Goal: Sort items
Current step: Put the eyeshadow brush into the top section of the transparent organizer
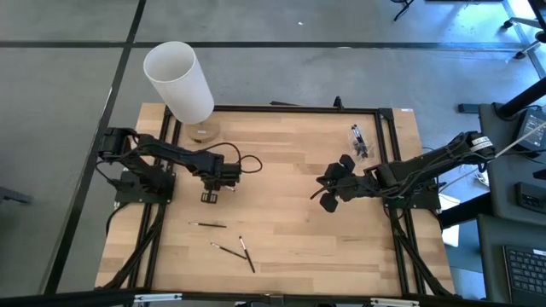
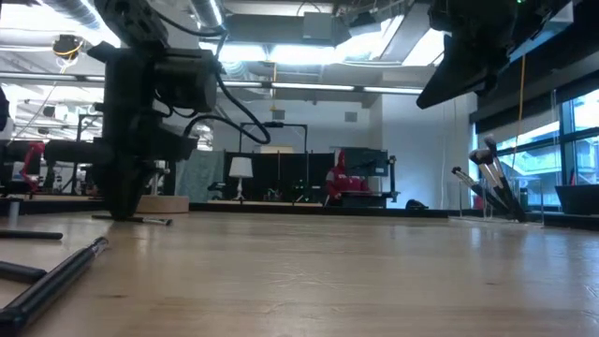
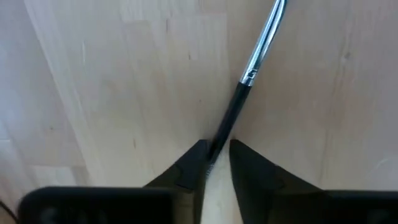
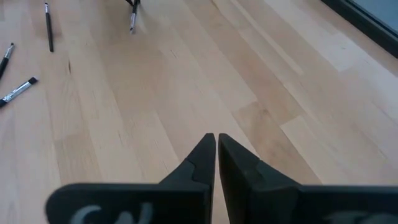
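Note:
My left gripper (image 1: 210,194) points down at the table left of centre, closing on a makeup brush (image 3: 249,68) with a dark handle and a silver ferrule. In the low view this brush (image 2: 150,220) lies flat under the gripper (image 2: 122,212). Three more brushes lie flat near the table's near edge (image 1: 207,224), (image 1: 226,248), (image 1: 247,255). Further brushes stand in a clear holder (image 1: 359,141) at the far right, also in the low view (image 2: 491,187). My right gripper (image 1: 324,194) hovers shut over bare wood right of centre (image 4: 216,138). My left gripper is closing on the brush's dark handle (image 3: 219,138), between the two fingertips (image 3: 194,155). The fingers come from above, pointing down. The handle runs out forward past them toward the ferrule. The brush lies level on the table.
A big white cylinder (image 1: 179,81) leans over the table's far-left corner above a round wooden base (image 1: 203,130). A black frame (image 1: 299,108) borders the tabletop. Bare wood lies between the two arms and along the near right. The room beyond holds lamps and equipment.

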Robot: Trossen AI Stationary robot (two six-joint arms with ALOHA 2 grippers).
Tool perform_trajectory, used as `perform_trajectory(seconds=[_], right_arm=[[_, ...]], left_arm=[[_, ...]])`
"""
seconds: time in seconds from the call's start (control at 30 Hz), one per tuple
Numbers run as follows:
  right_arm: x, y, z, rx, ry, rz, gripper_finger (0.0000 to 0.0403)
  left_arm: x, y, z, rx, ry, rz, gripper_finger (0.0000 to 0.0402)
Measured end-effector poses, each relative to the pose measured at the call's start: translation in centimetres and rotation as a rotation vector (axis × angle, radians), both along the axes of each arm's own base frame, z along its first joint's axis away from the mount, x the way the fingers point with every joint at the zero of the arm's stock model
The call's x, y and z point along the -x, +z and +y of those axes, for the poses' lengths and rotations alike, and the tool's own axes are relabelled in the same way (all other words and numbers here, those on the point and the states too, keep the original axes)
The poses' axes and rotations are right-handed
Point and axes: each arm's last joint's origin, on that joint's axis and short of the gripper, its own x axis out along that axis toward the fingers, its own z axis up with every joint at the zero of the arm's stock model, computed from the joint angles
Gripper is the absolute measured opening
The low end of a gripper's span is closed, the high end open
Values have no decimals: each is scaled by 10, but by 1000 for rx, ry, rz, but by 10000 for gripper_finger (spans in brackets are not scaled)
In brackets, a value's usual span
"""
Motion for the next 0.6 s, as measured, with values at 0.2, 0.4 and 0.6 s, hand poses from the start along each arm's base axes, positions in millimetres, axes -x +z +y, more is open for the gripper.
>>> perform_trajectory(seconds=[0.2,0.4,0.6], right_arm=[[0,0,0,-1,-1,-1,21],[0,0,0,-15,-13,-8,21],[0,-9,0,-39,-20,-41,21]], left_arm=[[-5,-1,1,-25,91,-67,14],[-10,1,1,-74,263,-155,20],[-27,13,3,-53,466,-321,32]])
